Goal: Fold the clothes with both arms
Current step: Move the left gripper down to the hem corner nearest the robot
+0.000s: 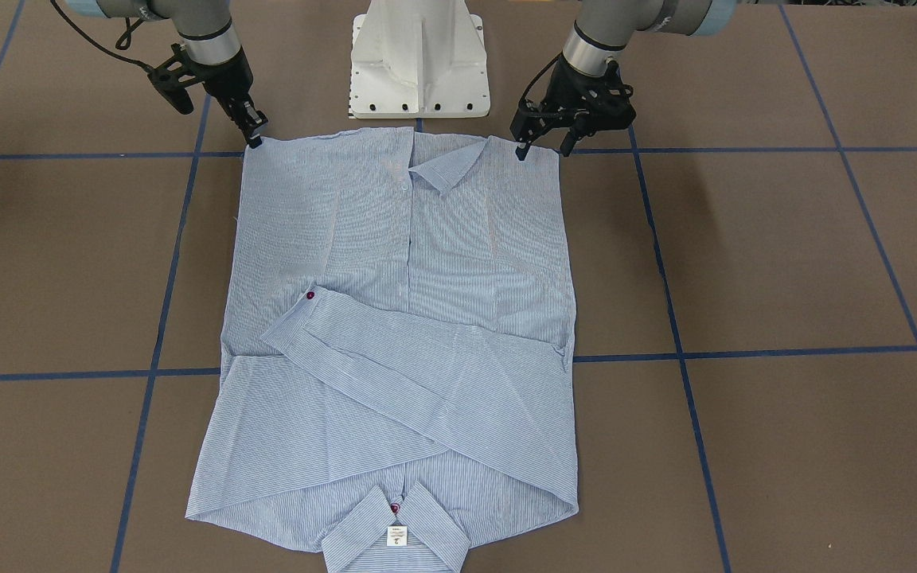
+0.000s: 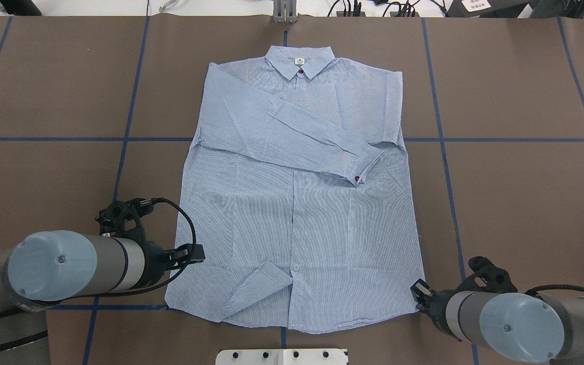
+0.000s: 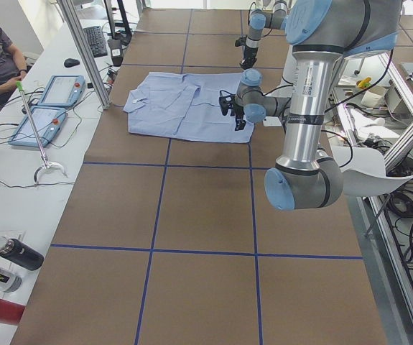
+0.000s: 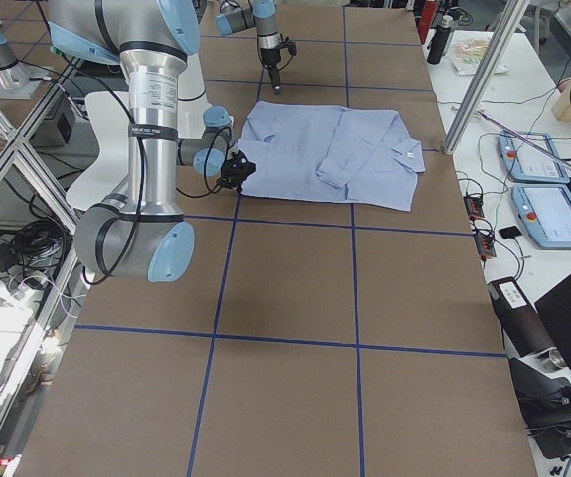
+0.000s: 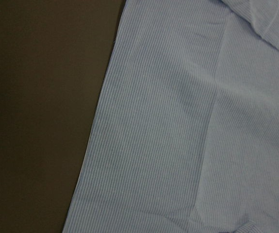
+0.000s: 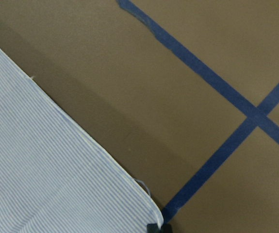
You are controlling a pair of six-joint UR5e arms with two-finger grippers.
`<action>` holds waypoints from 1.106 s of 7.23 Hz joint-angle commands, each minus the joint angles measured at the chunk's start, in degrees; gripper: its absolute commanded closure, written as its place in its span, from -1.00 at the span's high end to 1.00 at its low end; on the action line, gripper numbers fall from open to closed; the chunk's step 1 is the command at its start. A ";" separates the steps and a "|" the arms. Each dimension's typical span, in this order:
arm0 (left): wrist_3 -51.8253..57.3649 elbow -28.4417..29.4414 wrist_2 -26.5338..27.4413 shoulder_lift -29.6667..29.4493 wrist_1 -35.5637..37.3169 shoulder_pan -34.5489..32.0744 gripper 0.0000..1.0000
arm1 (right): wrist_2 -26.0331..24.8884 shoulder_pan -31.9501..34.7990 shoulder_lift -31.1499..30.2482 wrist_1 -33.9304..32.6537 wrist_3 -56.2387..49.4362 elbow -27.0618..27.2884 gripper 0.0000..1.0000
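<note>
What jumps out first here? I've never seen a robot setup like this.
A light blue striped shirt lies flat in the middle of the brown table, collar away from the robot, with both sleeves folded across its chest. The black left gripper and right gripper sit low by the hem corners nearest the robot.

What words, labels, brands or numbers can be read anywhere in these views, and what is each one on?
No text is readable in any view.
Neck label inside the collar of the shirt: white with small dark print, too small to read.
White sticker on dark gear past the table's far edge: print blurred, unreadable.
Pendant screens on the side bench: no legible characters.
</note>
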 commanded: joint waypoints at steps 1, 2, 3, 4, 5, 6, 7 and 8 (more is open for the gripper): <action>-1.73 0.87 0.73 1.52 0.70 1.80 0.71 | 0.52 0.14 0.00 0.04 0.05 0.26 -1.00; -1.82 0.96 0.55 1.70 0.79 1.72 0.68 | 0.52 0.14 0.00 -0.04 0.05 0.35 -1.00; -1.82 1.14 0.47 2.57 0.79 1.72 0.64 | 0.52 0.14 0.00 0.04 0.05 0.44 -1.00; -1.90 1.66 0.20 3.54 0.35 1.80 0.59 | 0.52 0.14 0.00 -0.04 0.05 0.44 -1.00; -1.90 1.84 0.03 3.29 0.35 1.80 0.48 | 0.52 0.23 0.00 -0.04 0.05 0.44 -1.00; -1.90 2.10 -0.06 3.55 0.35 1.80 0.37 | 0.52 0.23 0.08 0.04 0.14 0.44 -1.00; -1.90 2.37 -0.06 3.12 0.26 1.89 0.34 | 0.52 0.23 0.08 -0.04 0.05 0.70 -1.00; -1.90 2.98 0.02 2.94 0.09 2.24 0.31 | 0.52 0.23 0.08 -0.04 0.14 0.79 -1.00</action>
